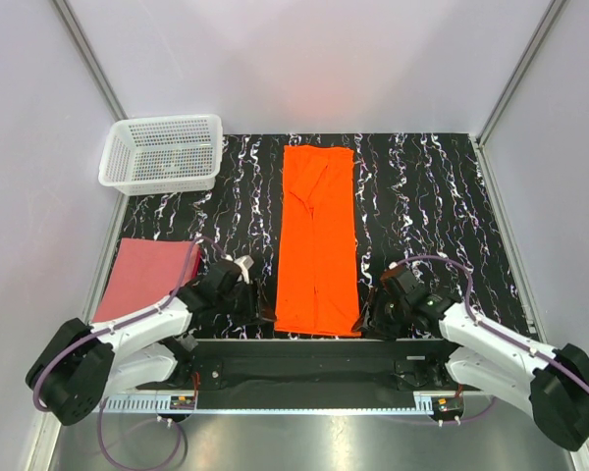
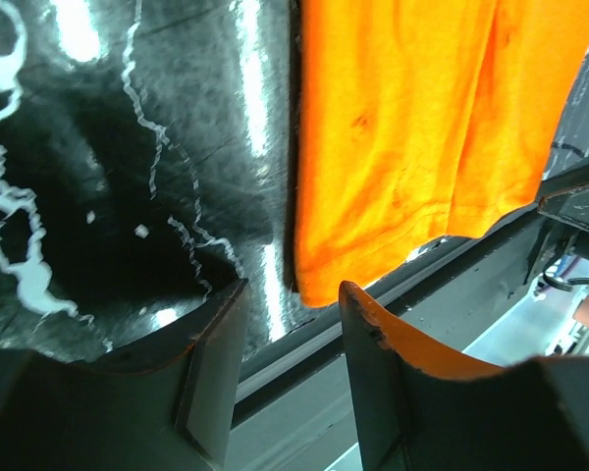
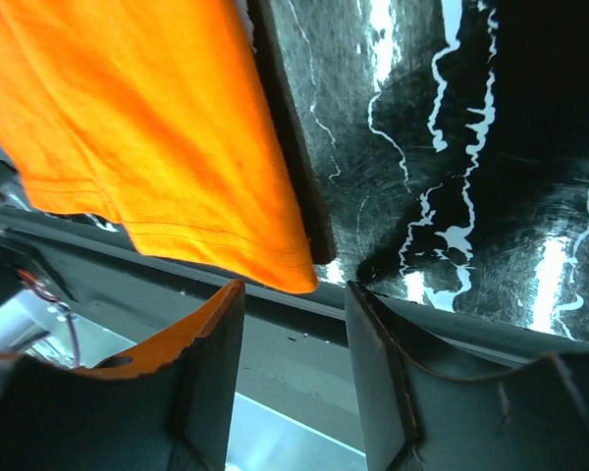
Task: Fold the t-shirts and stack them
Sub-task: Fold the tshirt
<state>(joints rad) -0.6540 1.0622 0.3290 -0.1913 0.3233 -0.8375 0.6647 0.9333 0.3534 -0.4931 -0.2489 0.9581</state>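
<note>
Orange t-shirt (image 1: pixel 317 235) (hem nearest) runs near-to-far; left pincer (image 2: pixel 293 291), right pincer (image 3: pixel 294 291) gape empty.

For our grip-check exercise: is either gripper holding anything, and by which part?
Nothing is held. The left gripper and right gripper both stand open, each just short of a near hem corner of the flat, bright orange cloth t-shirt.

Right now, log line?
orange t-shirt: folded strip, centre | pink-red t-shirt: folded, left | left gripper: open | right gripper: open
</note>
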